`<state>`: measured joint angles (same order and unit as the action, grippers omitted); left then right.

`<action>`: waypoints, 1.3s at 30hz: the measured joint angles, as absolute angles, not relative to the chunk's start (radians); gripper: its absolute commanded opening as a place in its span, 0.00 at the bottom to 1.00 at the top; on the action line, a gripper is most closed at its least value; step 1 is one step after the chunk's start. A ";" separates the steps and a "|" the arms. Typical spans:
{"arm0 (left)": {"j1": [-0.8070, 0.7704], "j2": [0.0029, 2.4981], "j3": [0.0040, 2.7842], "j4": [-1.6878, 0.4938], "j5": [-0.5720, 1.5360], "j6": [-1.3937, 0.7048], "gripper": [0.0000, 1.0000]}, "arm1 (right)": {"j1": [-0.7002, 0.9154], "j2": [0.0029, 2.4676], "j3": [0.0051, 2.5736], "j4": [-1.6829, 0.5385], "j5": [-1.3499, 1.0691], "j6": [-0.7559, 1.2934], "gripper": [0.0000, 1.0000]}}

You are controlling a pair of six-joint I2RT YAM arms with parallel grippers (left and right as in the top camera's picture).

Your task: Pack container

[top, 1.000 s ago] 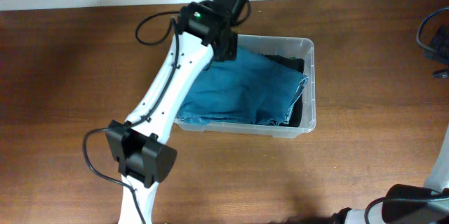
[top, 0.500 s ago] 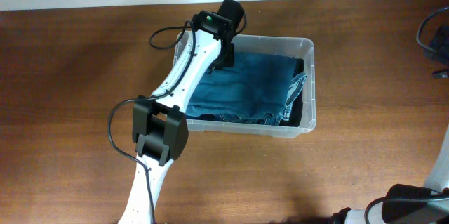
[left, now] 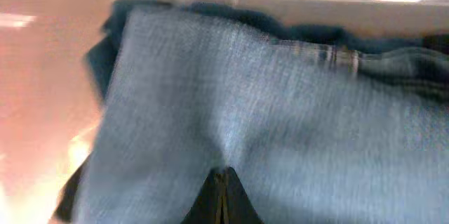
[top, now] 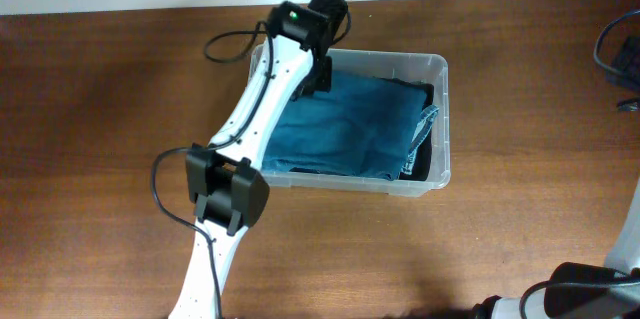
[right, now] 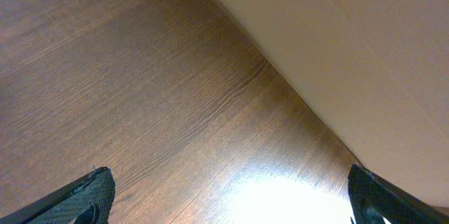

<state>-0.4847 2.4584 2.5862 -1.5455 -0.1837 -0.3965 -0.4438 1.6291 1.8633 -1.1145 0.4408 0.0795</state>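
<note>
Container [top: 350, 185] sits mid-table [top: 100, 109] toward the far edge, folded blue denim [top: 350, 129] filling it over a dark garment [top: 422, 159]; left gripper [left: 221, 182] pressed together, tips at the denim, likely tamping it flat; right gripper [right: 231, 199] spread wide, idle over bare wood.

Overhead evenly lit, sharp. Left wrist view blurred, probably motion; blue denim cloth [left: 245, 112] soft. Right wrist: bright glare on brown wooden table [right: 140, 76], bottom centre.
</note>
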 measured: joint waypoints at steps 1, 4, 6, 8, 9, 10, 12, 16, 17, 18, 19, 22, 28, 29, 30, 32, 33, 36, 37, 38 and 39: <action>-0.485 2.446 2.598 -1.572 -0.184 -0.397 0.00 | -0.444 1.629 1.863 -1.114 0.441 0.080 0.99; -0.484 2.382 2.615 -1.666 -0.157 -0.397 0.00 | -0.444 1.629 1.863 -1.115 0.441 0.079 0.99; -0.482 2.342 2.616 -1.685 -0.122 -0.387 0.00 | -0.444 1.629 1.863 -1.114 0.441 0.080 0.98; -0.481 2.308 2.622 -1.686 -0.080 -0.379 0.00 | -0.444 1.629 1.863 -1.114 0.441 0.080 0.98; -0.481 2.297 2.626 -1.686 -0.062 -0.374 0.00 | -0.444 1.629 1.863 -1.114 0.441 0.080 0.98; -0.481 2.292 2.628 -1.686 -0.049 -0.370 0.00 | -0.444 1.629 1.863 -1.114 0.441 0.079 0.99; -0.480 2.291 2.627 -1.687 -0.031 -0.364 0.00 | -0.444 1.629 1.863 -1.114 0.441 0.080 0.99; -0.468 2.291 2.604 -1.687 -0.009 -0.359 0.00 | -0.444 1.629 1.863 -1.114 0.441 0.080 0.99; -0.464 2.291 2.590 -1.686 -0.007 -0.359 0.00 | -0.444 1.629 1.863 -1.114 0.441 0.080 0.99; -0.462 2.291 2.573 -1.687 -0.006 -0.359 0.01 | -0.444 1.629 1.863 -1.114 0.441 0.080 0.99; -0.460 2.291 2.551 -1.686 -0.006 -0.359 0.00 | -0.444 1.629 1.863 -1.114 0.441 0.079 0.98; -0.457 2.291 2.471 -1.687 -0.002 -0.359 0.00 | -0.444 1.629 1.863 -1.114 0.441 0.080 0.99; -0.458 2.291 2.272 -1.679 0.002 -0.343 0.01 | -0.444 1.629 1.863 -1.114 0.441 0.080 0.99; -0.458 2.291 2.241 -1.678 0.002 -0.340 0.01 | -0.444 1.629 1.863 -1.114 0.441 0.079 0.99; -0.458 2.290 2.209 -1.673 0.002 -0.339 0.01 | -0.444 1.629 1.863 -1.114 0.441 0.079 0.98; -0.459 2.284 2.136 -1.634 0.002 -0.336 0.00 | -0.444 1.629 1.863 -1.114 0.441 0.080 0.99; -0.459 2.279 2.103 -1.606 0.002 -0.336 0.01 | -0.444 1.629 1.863 -1.114 0.441 0.080 0.98; -0.459 2.243 1.970 -1.478 0.001 -0.336 0.00 | -0.444 1.629 1.863 -1.114 0.441 0.080 0.99; -0.459 2.226 1.934 -1.443 0.002 -0.336 0.00 | -0.444 1.629 1.863 -1.114 0.441 0.079 0.99; -0.459 2.206 1.896 -1.405 0.002 -0.335 0.00 | -0.444 1.629 1.863 -1.114 0.441 0.080 0.99; -0.459 2.187 1.864 -1.375 0.001 -0.335 0.00 | -0.444 1.629 1.863 -1.114 0.441 0.080 0.99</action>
<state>-0.4595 2.1868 1.8637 -1.3750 0.0013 -0.3351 -0.4438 1.6291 1.8633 -1.1145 0.4408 0.0795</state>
